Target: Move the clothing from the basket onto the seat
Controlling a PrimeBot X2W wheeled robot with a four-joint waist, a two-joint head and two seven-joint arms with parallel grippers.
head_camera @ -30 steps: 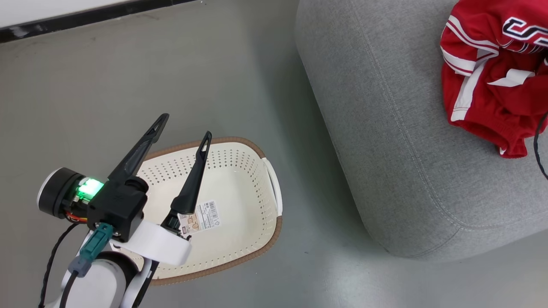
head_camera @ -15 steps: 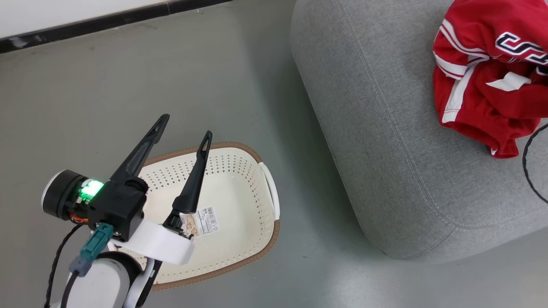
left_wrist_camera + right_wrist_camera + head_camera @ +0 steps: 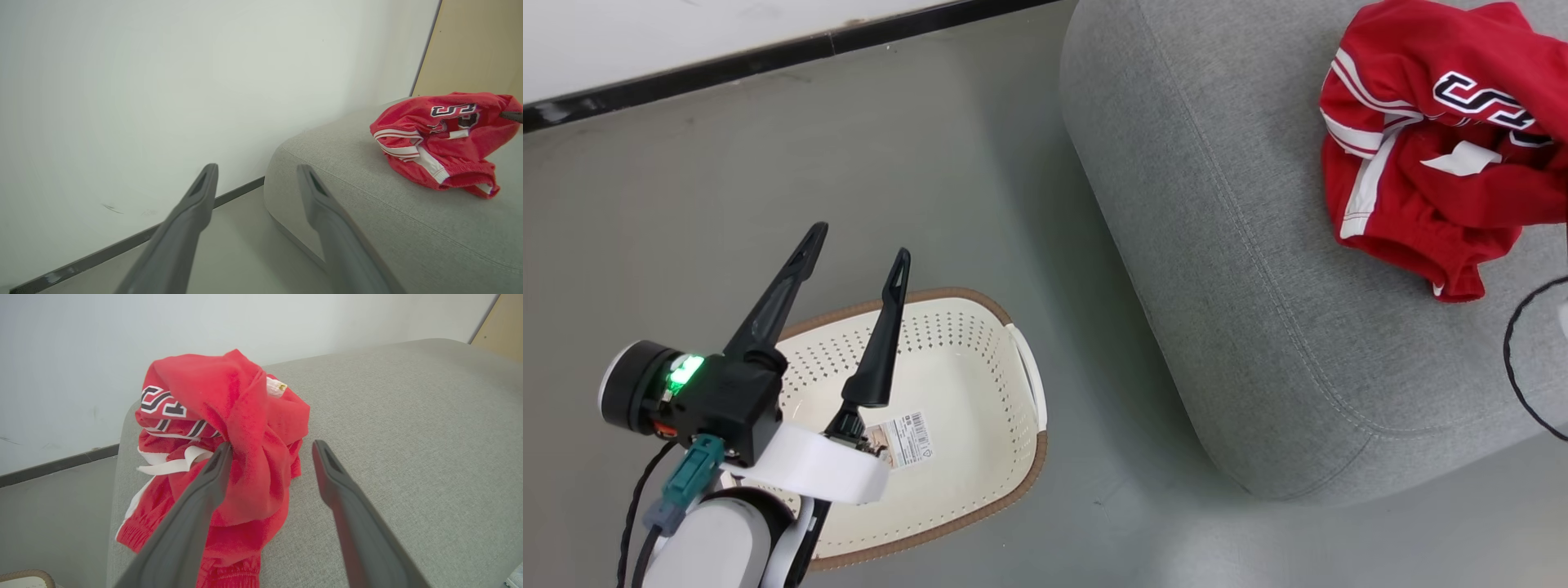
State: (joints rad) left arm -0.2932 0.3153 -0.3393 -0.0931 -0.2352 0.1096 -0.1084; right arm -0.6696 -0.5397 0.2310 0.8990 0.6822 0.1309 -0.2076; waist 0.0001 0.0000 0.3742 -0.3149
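The clothing (image 3: 1429,155), a bunched red heap with white stripes and black-white lettering, lies on the light-grey seat (image 3: 1241,269) near its far right part. In the right wrist view my right gripper (image 3: 272,444) is open just above the seat (image 3: 408,416). The clothing (image 3: 229,400) bulges between its fingers and leans on the left finger (image 3: 204,477). The cream basket (image 3: 1013,482) with a brown rim stands on the floor at lower left, holding just a label sticker (image 3: 903,437). My left gripper (image 3: 858,242) hangs open over it. In the left wrist view the left gripper (image 3: 257,167) points at the wall, with the clothing (image 3: 437,139) to its right.
A white wall with a black baseboard (image 3: 768,57) runs behind the grey floor (image 3: 931,163). A black cable (image 3: 1515,359) loops over the seat's right edge. A beige panel (image 3: 470,45) stands behind the seat. A corner of the basket rim (image 3: 24,575) shows at the lower left.
The head camera has turned, so the whole picture has slid left and the baseboard shows more. My right gripper has gone from shut to open. The left gripper stays open over the basket.
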